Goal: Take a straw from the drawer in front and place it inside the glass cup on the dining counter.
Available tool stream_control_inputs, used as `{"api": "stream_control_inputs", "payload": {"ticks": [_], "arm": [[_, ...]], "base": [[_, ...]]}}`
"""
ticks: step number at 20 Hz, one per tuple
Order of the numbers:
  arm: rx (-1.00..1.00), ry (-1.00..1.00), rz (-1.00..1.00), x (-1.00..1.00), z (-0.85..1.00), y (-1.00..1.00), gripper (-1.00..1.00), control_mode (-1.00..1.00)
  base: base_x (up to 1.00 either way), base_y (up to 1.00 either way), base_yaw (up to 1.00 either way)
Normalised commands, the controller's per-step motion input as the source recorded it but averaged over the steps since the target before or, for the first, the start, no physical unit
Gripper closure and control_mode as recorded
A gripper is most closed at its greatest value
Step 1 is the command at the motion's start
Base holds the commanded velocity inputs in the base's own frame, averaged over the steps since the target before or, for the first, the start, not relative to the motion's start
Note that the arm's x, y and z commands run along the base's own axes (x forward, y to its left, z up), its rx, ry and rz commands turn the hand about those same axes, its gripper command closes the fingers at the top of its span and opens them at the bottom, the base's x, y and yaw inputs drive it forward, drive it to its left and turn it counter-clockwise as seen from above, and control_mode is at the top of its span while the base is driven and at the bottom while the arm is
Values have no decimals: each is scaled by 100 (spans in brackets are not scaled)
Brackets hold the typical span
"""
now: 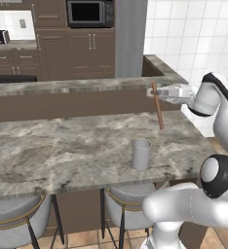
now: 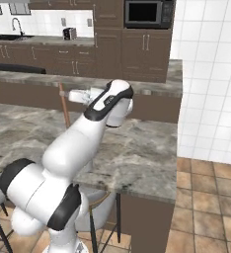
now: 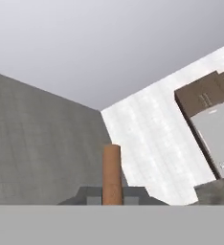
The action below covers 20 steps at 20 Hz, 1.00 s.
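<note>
Dining counter (image 1: 62, 146) spreads wide across the left base view, marbled slab under the raised back ledge. The gripper (image 1: 152, 91) hangs above it at the cup's one o'clock, jaws pinched on the straw (image 1: 158, 108), which dangles near upright, slightly tilted. Glass cup (image 1: 141, 153) stands upright on the slab, apart from the straw's lower tip.

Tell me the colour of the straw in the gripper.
Orange-tan, like a brown stick. The straw shows best in the left base view, held above the counter.
</note>
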Motion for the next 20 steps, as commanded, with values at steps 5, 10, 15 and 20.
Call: {"api": "stream_control_inputs", "payload": {"ticks": [5, 10, 15, 20], "arm": [[5, -30, 25, 8, -17, -10, 100, -100], [11, -24, 23, 4, -16, -2, 100, -100], [18, -11, 17, 0, -31, 0, 100, -100], [18, -2, 7, 0, -25, -11, 100, -100]], "base": [[0, 0, 0], [0, 0, 0], [0, 0, 0], [0, 0, 0]]}}
